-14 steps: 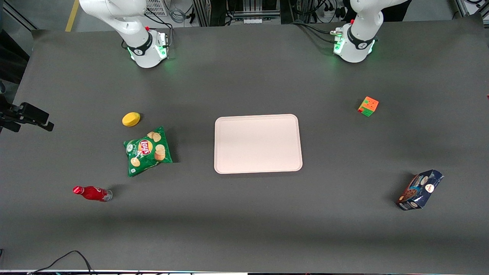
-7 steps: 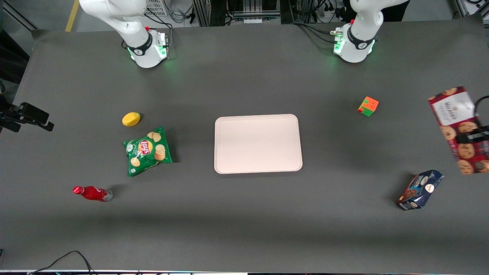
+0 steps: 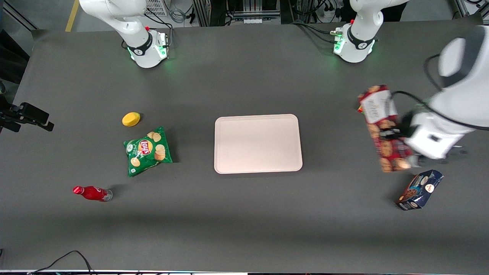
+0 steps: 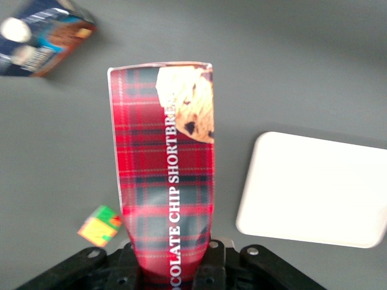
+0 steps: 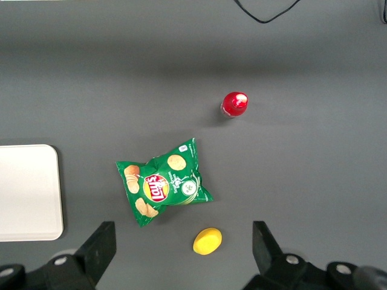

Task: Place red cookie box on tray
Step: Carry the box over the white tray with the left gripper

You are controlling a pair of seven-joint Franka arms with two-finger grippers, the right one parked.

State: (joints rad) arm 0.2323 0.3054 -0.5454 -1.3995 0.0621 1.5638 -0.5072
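Observation:
My left gripper is shut on the red cookie box, a long slim dark-red carton with cookie pictures and a white label end, held in the air above the table toward the working arm's end. In the wrist view the box shows its red tartan side, clamped between the black fingers of the gripper. The pale pink tray lies flat at the table's middle with nothing on it, and also shows in the wrist view as the tray.
A dark blue cookie package lies nearer the front camera than the held box. A colourful cube sits under the box. Toward the parked arm's end lie a green chip bag, a yellow lemon and a red bottle.
The arm has carried the red cookie box in from the table's edge toward the tray. One second ago neither box nor gripper was in view.

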